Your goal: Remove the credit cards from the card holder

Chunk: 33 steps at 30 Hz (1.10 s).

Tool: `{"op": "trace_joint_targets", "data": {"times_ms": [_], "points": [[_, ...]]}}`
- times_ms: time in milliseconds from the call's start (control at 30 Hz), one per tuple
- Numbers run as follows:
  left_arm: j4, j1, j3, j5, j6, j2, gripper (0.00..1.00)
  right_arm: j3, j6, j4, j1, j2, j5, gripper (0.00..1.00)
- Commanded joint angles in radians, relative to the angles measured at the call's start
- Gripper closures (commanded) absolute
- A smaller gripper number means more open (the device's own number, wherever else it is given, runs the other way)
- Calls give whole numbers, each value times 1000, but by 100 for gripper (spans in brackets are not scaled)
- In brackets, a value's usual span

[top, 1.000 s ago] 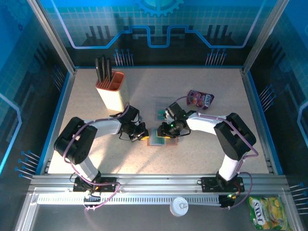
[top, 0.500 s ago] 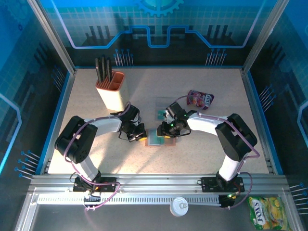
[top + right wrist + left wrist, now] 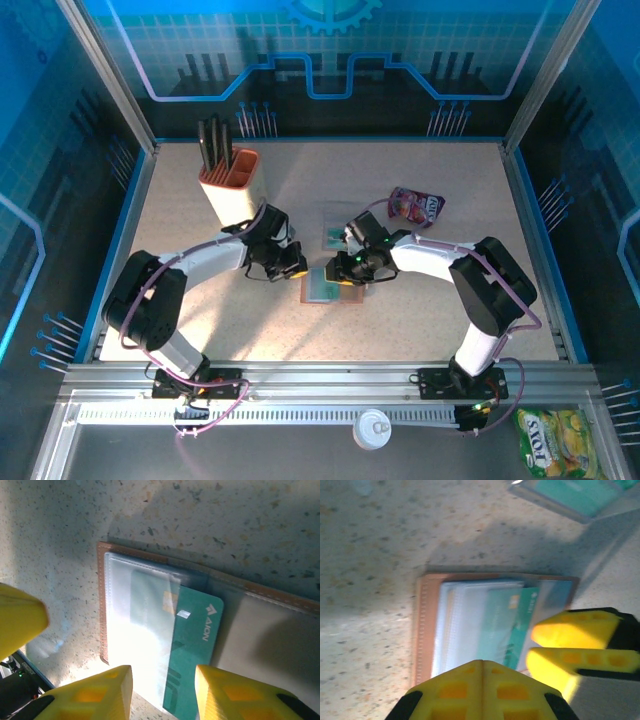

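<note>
card holder point(image 3: 322, 290) open flat mid-tabletop point(image 3: 400, 320), long axis left-right | teal credit card point(image 3: 195, 645) half out of clear pocket, poking toward the fold | left gripper point(image 3: 293, 268) jaws together, just beside holder's left edge | right gripper point(image 3: 342, 270) jaws apart, hovering over the card | both arms angled inward, wrists pitched down

Arms flank the card holder point(image 3: 320, 290), clear case point(image 3: 334, 238) just behind; near table point(image 3: 400, 320) bare.

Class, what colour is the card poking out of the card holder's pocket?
The card is teal with white lettering, clearest in the right wrist view.
</note>
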Motion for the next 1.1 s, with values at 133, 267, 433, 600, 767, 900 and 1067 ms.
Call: {"op": "trace_joint_targets", "data": {"times_ms": [133,267,433,600,767,900,1067], "points": [[-29,-77,62,40,-7,87,100,-32,23,17,-19,-12,0,61],[-27,-89,63,41,-12,120,100,-35,19,16,-22,-8,-8,62],[-74,-99,72,-5,20,140,100,-38,21,34,-27,9,-30,62],[-85,-99,71,-16,37,175,100,-38,30,55,-30,26,-49,63],[-82,-102,56,-36,22,175,100,-41,38,66,-31,32,-67,63],[-79,-101,50,-42,21,177,100,-47,49,88,-34,37,-83,63],[-69,-101,38,-42,16,181,100,-53,65,115,-38,39,-103,65]]}}
